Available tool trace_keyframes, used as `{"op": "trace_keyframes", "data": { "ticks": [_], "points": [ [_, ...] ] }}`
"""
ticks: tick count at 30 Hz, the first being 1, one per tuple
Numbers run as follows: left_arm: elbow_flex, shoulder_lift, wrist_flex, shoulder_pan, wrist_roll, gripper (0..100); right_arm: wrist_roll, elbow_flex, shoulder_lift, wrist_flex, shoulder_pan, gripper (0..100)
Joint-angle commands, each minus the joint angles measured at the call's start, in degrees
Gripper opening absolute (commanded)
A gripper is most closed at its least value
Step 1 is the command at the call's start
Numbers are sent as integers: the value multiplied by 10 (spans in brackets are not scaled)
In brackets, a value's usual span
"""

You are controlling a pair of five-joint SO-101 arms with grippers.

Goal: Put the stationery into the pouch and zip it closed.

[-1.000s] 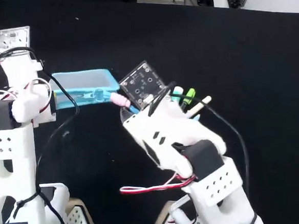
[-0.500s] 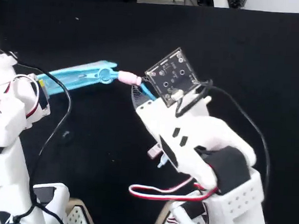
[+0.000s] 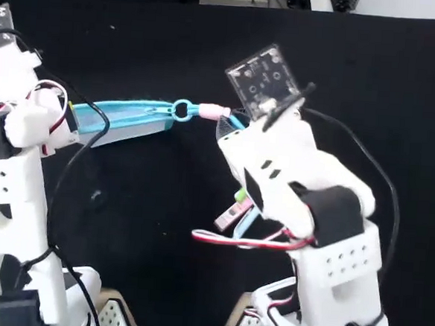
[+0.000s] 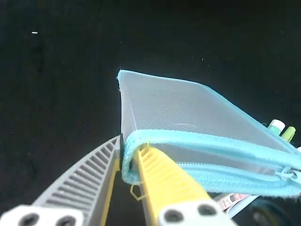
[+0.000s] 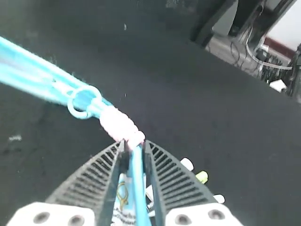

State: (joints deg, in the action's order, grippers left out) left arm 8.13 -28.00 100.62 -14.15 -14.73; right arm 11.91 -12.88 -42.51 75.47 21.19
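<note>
The light-blue mesh pouch hangs stretched between the two arms above the black table. My left gripper is shut on its one end; the left wrist view shows the yellow and grey fingers clamping the pouch at its corner. At the other end, my right gripper is shut on the pink zip pull, just past the blue ring. The right wrist view shows this gripper pinching the pull and its blue strap. Several pens lie on the table under the right arm.
Pen tips show on the table below the right gripper, and two more pen tips past the pouch's far end. Cables hang from both arms. The back and right of the table are bare black cloth.
The pouch has been lifted off the table and pulled taut. The right arm moved right and back with the zip pull, uncovering the pens beneath it. The left arm rose with the pouch's end.
</note>
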Motion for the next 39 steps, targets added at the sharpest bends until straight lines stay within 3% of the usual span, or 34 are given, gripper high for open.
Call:
{"op": "trace_keyframes", "data": {
  "ticks": [1, 6, 14, 17, 31, 39],
  "points": [
    [16, 13, 1, 5, -4, 41, 8, 36, 20, 1, -22, 11],
    [11, 13, 1, 5, -3, 138, 8, 36, 32, 1, -22, 11],
    [9, 13, 1, 5, -3, 108, 12, 35, 29, 11, -22, 11],
    [14, 12, 1, 5, -6, 20, 12, 36, 29, 11, -25, 11],
    [-13, 12, -28, 5, -4, 30, 13, 35, 18, 15, -69, 11],
    [-7, 12, -29, 5, -3, 30, 13, 51, 12, 46, -5, 36]
  ]
}}
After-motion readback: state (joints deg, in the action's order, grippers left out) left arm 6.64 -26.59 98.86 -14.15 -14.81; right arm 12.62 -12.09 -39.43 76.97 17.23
